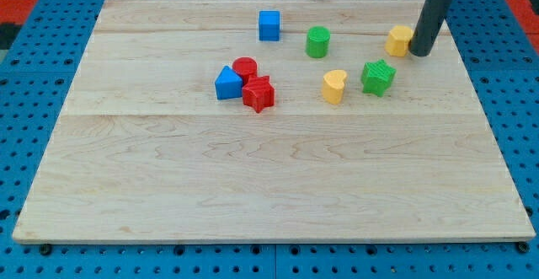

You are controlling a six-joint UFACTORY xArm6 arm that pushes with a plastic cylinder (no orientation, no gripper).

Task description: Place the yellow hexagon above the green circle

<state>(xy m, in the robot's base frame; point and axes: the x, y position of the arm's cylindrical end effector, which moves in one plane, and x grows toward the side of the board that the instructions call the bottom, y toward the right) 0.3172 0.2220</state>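
Eight blocks sit on the wooden board (pixel 269 186), all in its top half. From the view's left: blue triangle (pixel 227 84), red circle (pixel 245 67), red star (pixel 258 94), blue cube (pixel 269 25), green circle (pixel 317 41), yellow heart (pixel 334 86), green star (pixel 378 77), yellow hexagon (pixel 399 40) near the top right corner. My tip (pixel 418 53), a bare rod grasping nothing, touches the hexagon's right side.

A pale wooden counter (pixel 269 178) lies on a blue perforated base (pixel 34 68); red surface (pixel 25 5) shows at the top corners; even light.

Two blocks (pixel 269 25) of each colour
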